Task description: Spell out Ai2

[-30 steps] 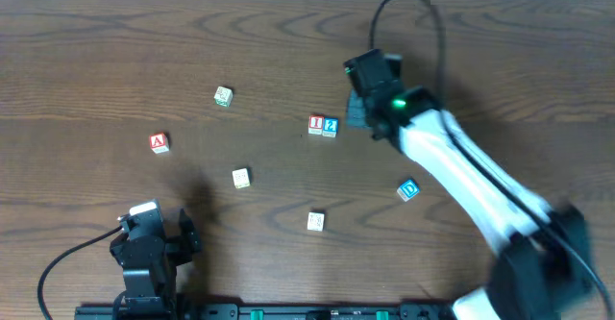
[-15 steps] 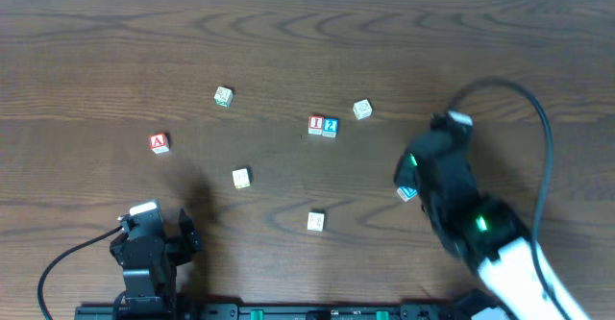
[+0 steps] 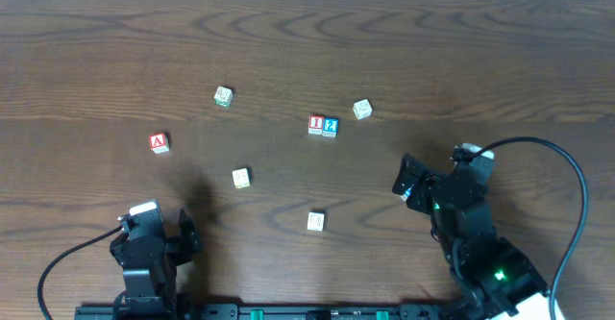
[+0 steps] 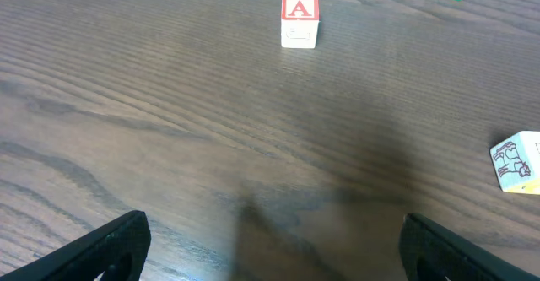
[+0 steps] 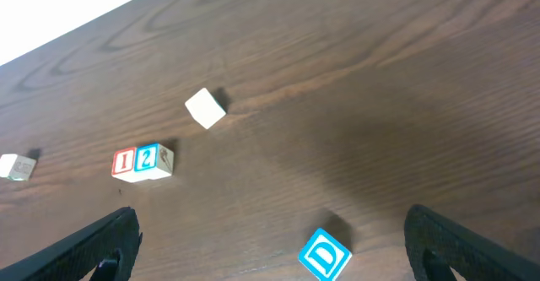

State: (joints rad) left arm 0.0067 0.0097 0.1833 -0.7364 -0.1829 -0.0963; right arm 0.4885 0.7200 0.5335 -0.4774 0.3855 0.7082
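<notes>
The red "A" cube lies alone at the left, and in the left wrist view it sits far ahead of my open, empty left gripper. The red "I" cube and blue "2" cube stand side by side, touching, at mid-table. In the right wrist view they are ahead to the left. My right gripper is open and empty at the near right, and my left gripper is at the near left.
A blue "D" cube lies between and just ahead of the right fingers. Pale cubes lie right of the "2", at the back left, at centre left and near the front. The table's far edge shows white behind.
My right arm has pulled back from beside the "I" and "2" cubes to the near right and its jaws have opened. The pale cube it covered now shows. The left arm is still.
</notes>
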